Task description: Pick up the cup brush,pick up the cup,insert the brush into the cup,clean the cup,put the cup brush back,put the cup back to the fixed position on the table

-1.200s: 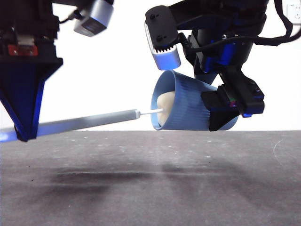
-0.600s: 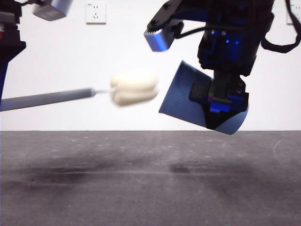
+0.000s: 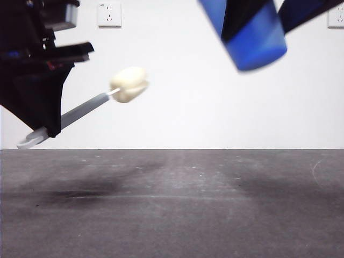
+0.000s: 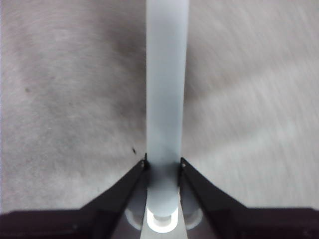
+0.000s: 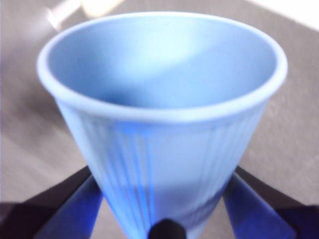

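My left gripper (image 3: 45, 115) hangs at the far left of the front view, shut on the grey handle of the cup brush (image 3: 86, 109). The brush tilts up to the right, its cream sponge head (image 3: 129, 84) in free air and its white loop (image 3: 29, 141) poking out below the jaws. The left wrist view shows the handle (image 4: 166, 89) clamped between both jaws. At the top right, my right gripper (image 3: 252, 16) holds the blue ribbed cup (image 3: 255, 45) high above the table (image 3: 172, 204). In the right wrist view the cup (image 5: 164, 124) sits between the jaws, its mouth open and empty.
White wall sockets (image 3: 109, 14) hang on the back wall. A faint pale arc marks the table surface at the right edge (image 3: 317, 177).
The cup has risen from mid-height to the top right corner. The brush head, inside the cup a second ago, is withdrawn, moved left and tilted upward, well apart from the cup.
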You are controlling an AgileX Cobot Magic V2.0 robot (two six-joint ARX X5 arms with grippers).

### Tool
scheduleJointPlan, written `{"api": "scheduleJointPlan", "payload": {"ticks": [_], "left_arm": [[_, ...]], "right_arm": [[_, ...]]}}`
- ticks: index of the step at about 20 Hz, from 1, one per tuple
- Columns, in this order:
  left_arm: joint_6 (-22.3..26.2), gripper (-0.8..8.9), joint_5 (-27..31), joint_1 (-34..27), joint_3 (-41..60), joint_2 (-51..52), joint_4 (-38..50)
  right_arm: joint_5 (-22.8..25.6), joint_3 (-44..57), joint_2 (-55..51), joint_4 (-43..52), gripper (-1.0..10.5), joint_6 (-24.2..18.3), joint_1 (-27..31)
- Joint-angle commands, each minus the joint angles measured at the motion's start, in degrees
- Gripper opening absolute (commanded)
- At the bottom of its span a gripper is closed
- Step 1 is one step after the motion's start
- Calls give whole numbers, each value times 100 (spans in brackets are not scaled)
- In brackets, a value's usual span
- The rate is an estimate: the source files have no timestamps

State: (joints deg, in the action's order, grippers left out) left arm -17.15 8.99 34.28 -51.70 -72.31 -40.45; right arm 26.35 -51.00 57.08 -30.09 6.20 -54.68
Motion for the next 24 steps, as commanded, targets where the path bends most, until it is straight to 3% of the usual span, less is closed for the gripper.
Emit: {"api": "scheduleJointPlan", "payload": {"ticks": [1, 8, 24], "left_arm": [[-546, -8, -24, -210, 35, -94, 369], [-590, -8, -645, -474, 35, -1043, 754], [-844, -8, -1075, -466, 28, -2319, 1432]], "right_arm": [[-243, -15, -535, 24, -17, 223, 2], [-507, -15, -1473, -304, -17, 345, -9], [-691, -15, -1246, -518, -17, 476, -17]]}}
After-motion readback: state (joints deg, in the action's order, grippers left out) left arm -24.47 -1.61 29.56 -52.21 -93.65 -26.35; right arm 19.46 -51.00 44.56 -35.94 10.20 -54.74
